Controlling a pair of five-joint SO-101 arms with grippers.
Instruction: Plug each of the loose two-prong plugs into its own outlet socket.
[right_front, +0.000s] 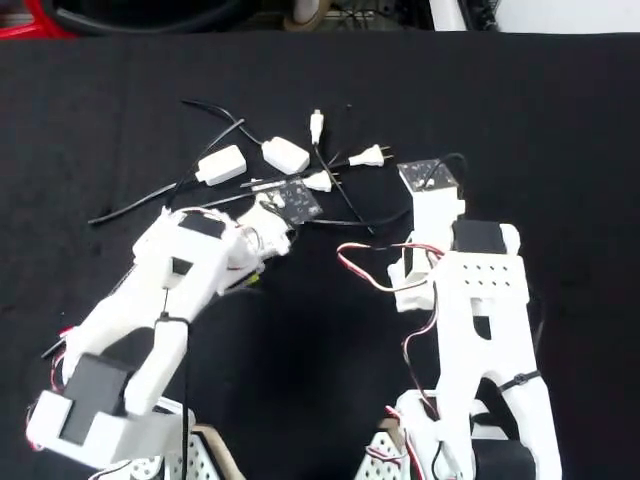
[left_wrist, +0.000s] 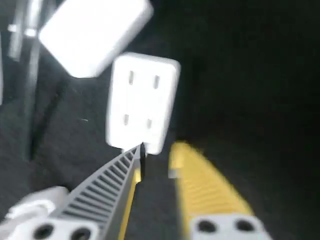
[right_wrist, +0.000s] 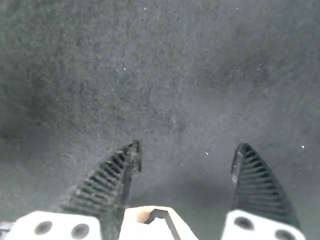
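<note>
Two white rectangular plastic outlet sockets lay ahead of the left gripper (left_wrist: 159, 150). The nearer socket (left_wrist: 142, 102) sat just past its fingertips, face up, w/ two pairs of dark slots showing. Couldn't tell if the grey ribbed finger (left_wrist: 107, 185) touched the socket's edge. The farther socket (left_wrist: 95, 32) lay beyond that, tilted & off to the grey finger's side. The left gripper's jaws stood narrowly apart, w/ the yellow finger (left_wrist: 200, 180) opposite the grey one & nothing btwn them.

High view gave the wider layout: three white two-prong plugs on thin black cords, all loose on the black cloth-covered table (right_front: 520, 110). The first plug (right_front: 318, 181) lay just beside the left gripper's circuit board. The second plug (right_front: 370, 156) lay btwn the two grippers, well ahead of the right gripper's tip. The third plug (right_front: 317, 125) lay farthest ahead of both. The cords crossed one another close to the left gripper, & both sockets sat side by side just past it.

Right wrist cam looked straight down at the cloth: the right gripper (right_wrist: 189, 147) hung over black fabric, its dark ribbed fingers (right_wrist: 112, 180) spread wide & holding nothing.
</note>
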